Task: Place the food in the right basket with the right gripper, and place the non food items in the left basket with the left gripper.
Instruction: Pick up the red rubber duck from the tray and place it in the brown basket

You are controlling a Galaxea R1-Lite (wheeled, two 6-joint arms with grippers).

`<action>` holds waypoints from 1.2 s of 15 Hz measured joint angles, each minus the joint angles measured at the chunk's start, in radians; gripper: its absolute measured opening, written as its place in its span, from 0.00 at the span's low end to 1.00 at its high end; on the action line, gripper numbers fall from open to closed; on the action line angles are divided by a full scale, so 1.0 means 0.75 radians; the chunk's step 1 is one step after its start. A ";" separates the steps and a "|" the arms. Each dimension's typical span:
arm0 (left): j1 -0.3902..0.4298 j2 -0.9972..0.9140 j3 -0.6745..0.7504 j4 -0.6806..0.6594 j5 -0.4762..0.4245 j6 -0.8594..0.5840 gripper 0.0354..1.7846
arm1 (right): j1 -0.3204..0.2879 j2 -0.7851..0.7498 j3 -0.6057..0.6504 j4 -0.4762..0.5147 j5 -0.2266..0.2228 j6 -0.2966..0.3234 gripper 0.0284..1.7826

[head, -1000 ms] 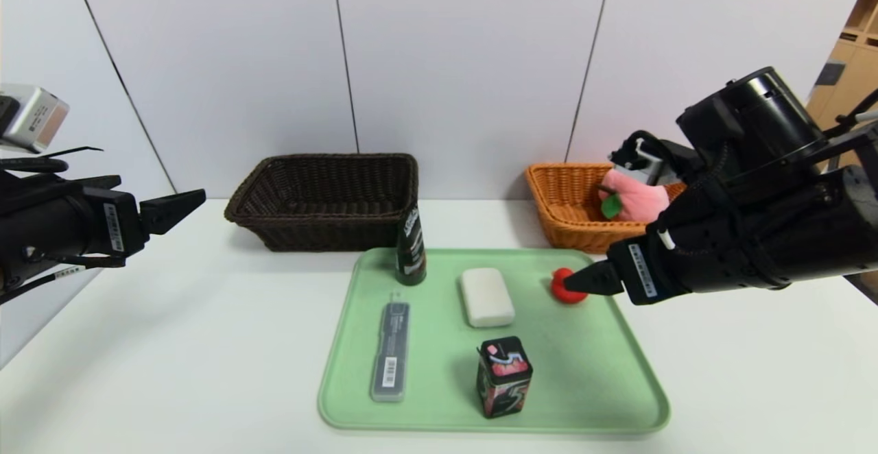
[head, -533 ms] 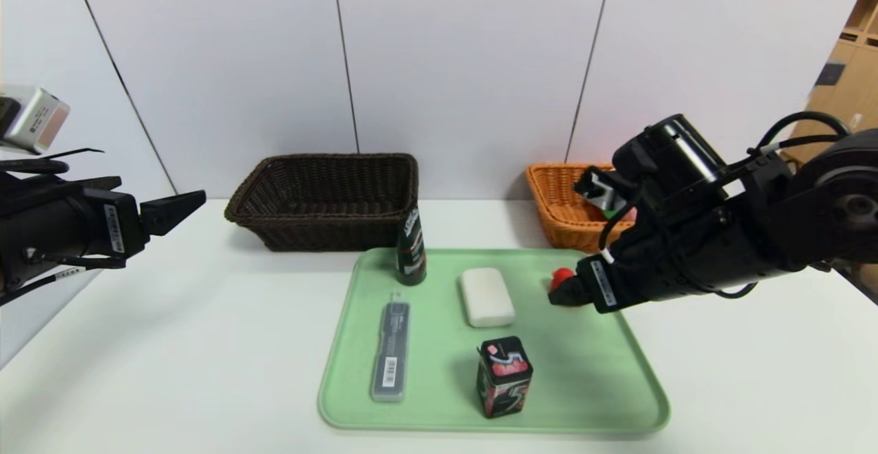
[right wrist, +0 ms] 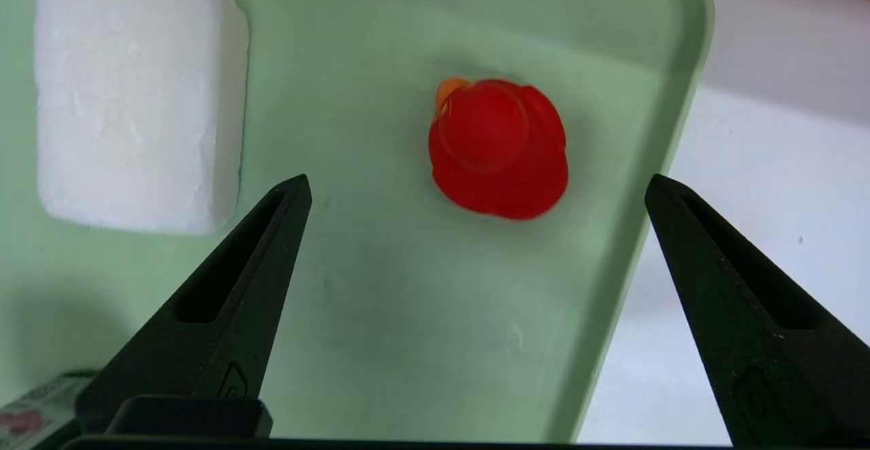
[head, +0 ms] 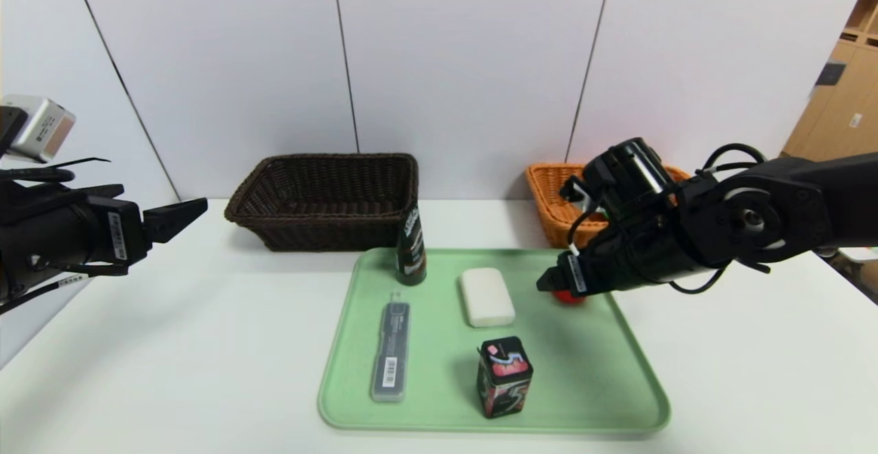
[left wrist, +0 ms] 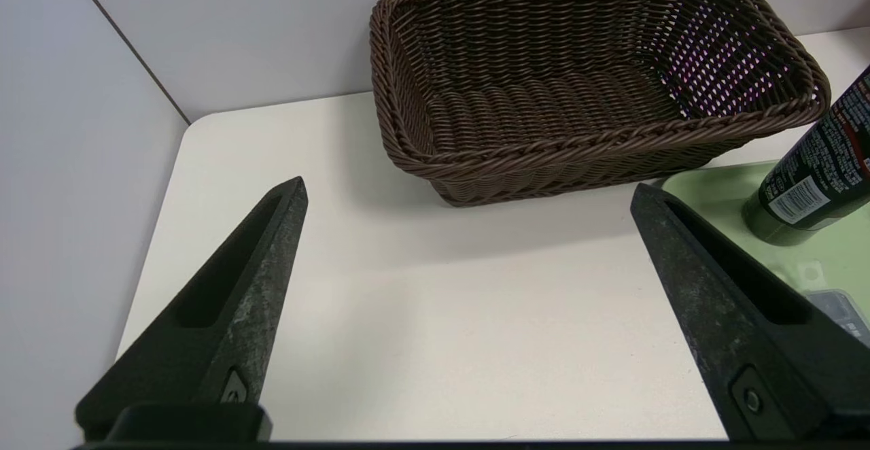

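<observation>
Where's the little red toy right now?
The red toy sits on the green tray, near its far right corner, right of the white soap, below the open right gripper.

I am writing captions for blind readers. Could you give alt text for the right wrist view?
The open right gripper hovers over a small red toy on a green tray. A white soap bar lies beside it.

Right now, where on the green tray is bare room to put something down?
The tray's near right corner, beside the small box, is bare. The far edge is crowded: bottle, soap, red toy under the open right gripper.
</observation>
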 joint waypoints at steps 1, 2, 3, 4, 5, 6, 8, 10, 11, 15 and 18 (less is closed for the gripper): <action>0.000 0.000 0.000 0.000 0.000 0.000 0.94 | -0.002 0.018 -0.004 -0.012 0.000 0.001 0.95; 0.000 0.001 0.000 -0.001 -0.001 0.000 0.94 | -0.003 0.035 -0.012 -0.016 -0.001 0.002 0.95; 0.000 0.001 0.000 0.000 0.000 0.000 0.94 | -0.007 0.053 -0.018 -0.017 -0.001 0.003 0.95; 0.000 0.002 0.000 0.000 0.000 -0.003 0.94 | -0.010 0.069 -0.021 -0.018 -0.003 0.004 0.95; 0.004 0.003 0.001 0.000 0.001 -0.007 0.94 | -0.017 0.084 -0.022 -0.018 -0.005 0.005 0.95; 0.012 0.004 0.002 -0.001 0.001 -0.005 0.94 | -0.022 0.097 -0.023 -0.024 -0.005 0.005 0.95; 0.019 0.005 0.001 -0.001 0.000 -0.005 0.94 | -0.026 0.119 -0.024 -0.043 -0.003 0.005 0.95; 0.023 0.005 -0.001 -0.002 0.001 -0.006 0.94 | -0.028 0.137 -0.024 -0.046 -0.003 0.005 0.95; 0.025 0.005 -0.002 -0.002 0.001 -0.007 0.94 | -0.030 0.143 -0.024 -0.046 -0.002 0.005 0.95; 0.028 0.008 -0.002 -0.002 0.001 -0.007 0.94 | -0.030 0.156 -0.024 -0.049 -0.005 0.005 0.89; 0.034 0.014 -0.004 -0.018 0.002 -0.006 0.94 | -0.031 0.162 -0.022 -0.075 -0.005 0.004 0.62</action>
